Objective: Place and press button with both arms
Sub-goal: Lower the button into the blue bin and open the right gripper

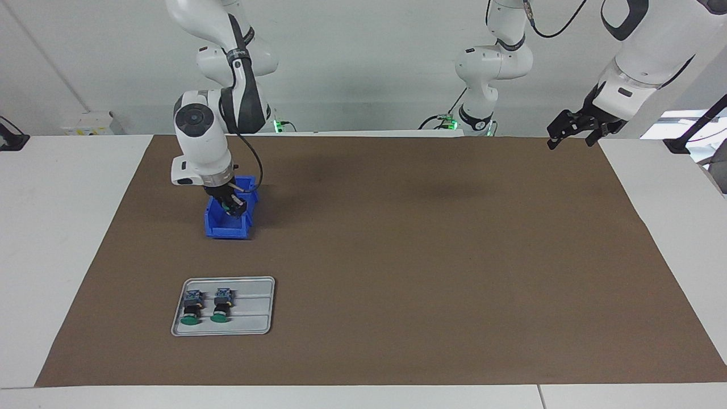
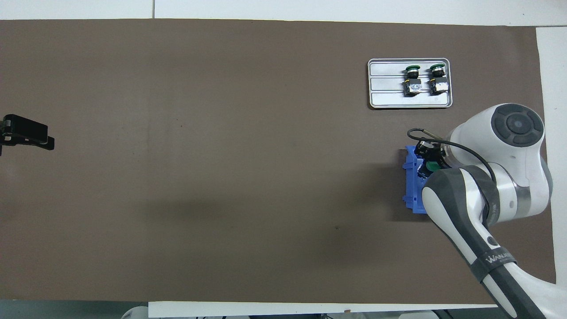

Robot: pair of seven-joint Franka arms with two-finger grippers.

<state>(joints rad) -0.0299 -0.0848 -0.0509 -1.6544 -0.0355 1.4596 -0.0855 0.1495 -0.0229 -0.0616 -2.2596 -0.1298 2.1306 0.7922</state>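
Note:
My right gripper (image 1: 232,208) reaches down into a blue bin (image 1: 226,230) toward the right arm's end of the table. Its fingers are shut on a button (image 2: 428,167), whose green cap shows between them in the overhead view; the arm hides most of the bin (image 2: 411,187). Two more buttons (image 1: 191,309) (image 1: 221,305) lie side by side in a grey tray (image 1: 254,307), green caps pointing away from the robots. My left gripper (image 1: 571,135) hangs open and holds nothing, raised over the edge of the brown mat at the left arm's end, and waits there (image 2: 26,135).
The tray (image 2: 390,99) lies farther from the robots than the bin, with the two buttons (image 2: 412,79) (image 2: 436,79) in the half toward the table's end. A brown mat (image 1: 426,255) covers the table, with white table strips at both ends.

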